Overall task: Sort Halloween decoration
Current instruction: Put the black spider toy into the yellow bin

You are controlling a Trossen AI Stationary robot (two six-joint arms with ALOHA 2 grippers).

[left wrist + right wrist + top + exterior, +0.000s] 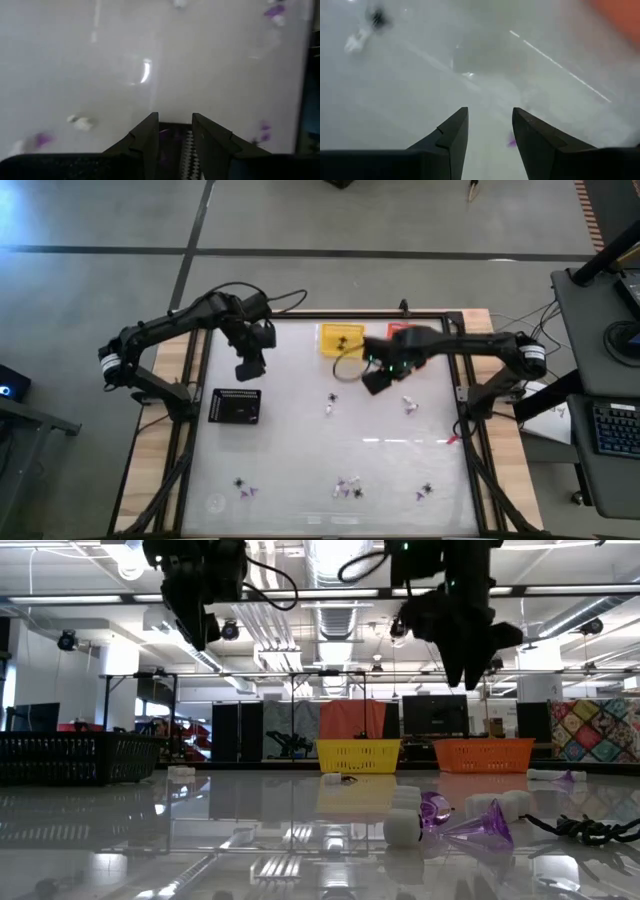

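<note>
**Both pincers aloft, trinkets still scattered**

The white surface [300,430] carries 3 baskets: black [236,406] at the left, yellow [341,339] and orange [402,333] at the far edge. We see the trinkets [347,488] mostly strewn along the near edge, with 2 more [409,405] small groups mid-surface. The left pincer [250,367] hangs spread and empty above the black basket. The right pincer [376,381] hovers spread near the yellow basket, holding nothing, likely placed to reach the mid-surface pieces.

Three baskets [237,406], two arms [180,325]
</note>
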